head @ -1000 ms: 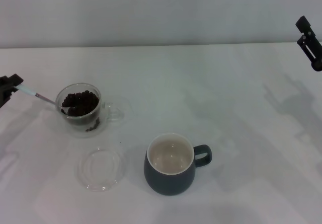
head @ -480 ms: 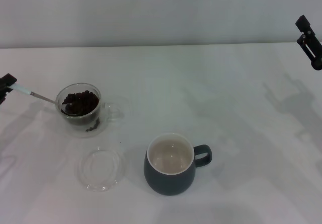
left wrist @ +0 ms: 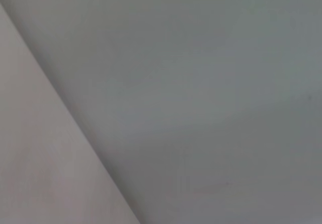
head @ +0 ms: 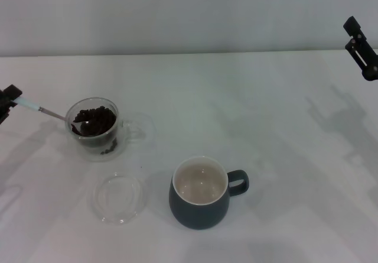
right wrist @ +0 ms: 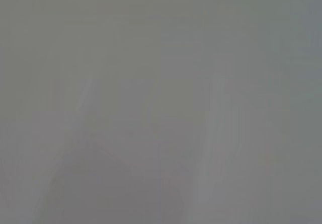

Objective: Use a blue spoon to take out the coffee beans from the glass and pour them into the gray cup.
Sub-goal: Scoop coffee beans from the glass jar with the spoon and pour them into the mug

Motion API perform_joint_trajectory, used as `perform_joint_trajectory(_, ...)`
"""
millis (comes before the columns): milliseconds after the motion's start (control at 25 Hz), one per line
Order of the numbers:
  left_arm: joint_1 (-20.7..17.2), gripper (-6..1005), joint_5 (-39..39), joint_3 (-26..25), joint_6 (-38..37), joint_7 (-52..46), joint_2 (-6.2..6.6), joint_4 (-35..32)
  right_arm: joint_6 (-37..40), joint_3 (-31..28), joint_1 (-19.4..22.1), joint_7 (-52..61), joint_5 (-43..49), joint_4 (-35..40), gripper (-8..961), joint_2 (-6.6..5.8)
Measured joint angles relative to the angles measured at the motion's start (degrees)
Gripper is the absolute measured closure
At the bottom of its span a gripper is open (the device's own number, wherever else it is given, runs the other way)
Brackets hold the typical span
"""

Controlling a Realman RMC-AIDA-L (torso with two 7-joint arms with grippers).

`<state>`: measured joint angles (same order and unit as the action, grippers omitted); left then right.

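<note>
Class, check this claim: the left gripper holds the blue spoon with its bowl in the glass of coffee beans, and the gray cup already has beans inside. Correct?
Not quite. The head view shows the gray cup empty, its cream inside bare. The rest stands: the left gripper holds the blue spoon with its bowl in the glass of coffee beans.

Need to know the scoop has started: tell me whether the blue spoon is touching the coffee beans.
Touching. In the head view the blue spoon, held by the left gripper, runs over the glass rim into the coffee beans.
</note>
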<state>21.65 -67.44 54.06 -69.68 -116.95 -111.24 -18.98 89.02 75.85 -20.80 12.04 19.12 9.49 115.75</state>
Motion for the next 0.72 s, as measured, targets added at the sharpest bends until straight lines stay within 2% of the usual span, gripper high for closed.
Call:
perform_joint_trajectory(400,2.62,860,-1.71,0.55,-1.42,-0.1,0.02,-0.01,0.01,0.0,-0.12,0.0,0.05,0.03,244,0.09)
perform_joint_trajectory(720,6.9,860,-5.77,0.77,-1.42,-0.45,-0.21,0.73,0.1,0.01,-0.19,0.0,0.09,0.07,244,0.09)
